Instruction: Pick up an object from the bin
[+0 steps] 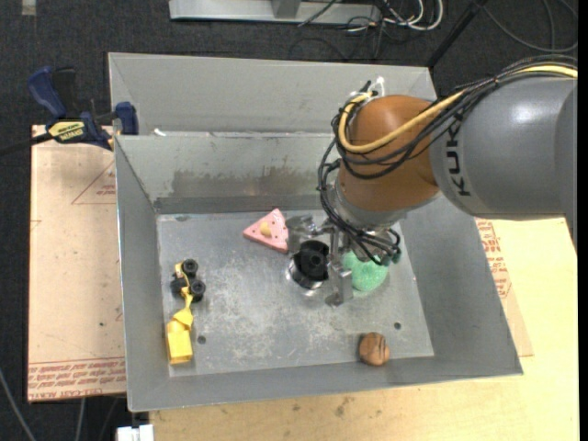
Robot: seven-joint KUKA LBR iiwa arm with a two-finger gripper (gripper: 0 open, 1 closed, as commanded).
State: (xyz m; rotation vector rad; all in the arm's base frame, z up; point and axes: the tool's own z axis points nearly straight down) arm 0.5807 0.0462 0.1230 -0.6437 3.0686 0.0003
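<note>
Camera view.
A: Where is the gripper?
B: Low over the middle of the grey bin, under the orange wrist cover. Whether it is open or closed cannot be told, nor whether it has hold of anything.
A: Which thing lies nearest?
B: A black and silver round thing, right between or under the gripper's fingers; then a green lump, touching or just beside the gripper on the view's right, partly hidden by cables.
A: Any writing?
B: The letters "KU" on the grey arm.
A: What else lies around?
B: A pink wedge near, to the upper left; a brown round thing toward the front wall; a yellow toy with black wheels well apart at the left.
</note>
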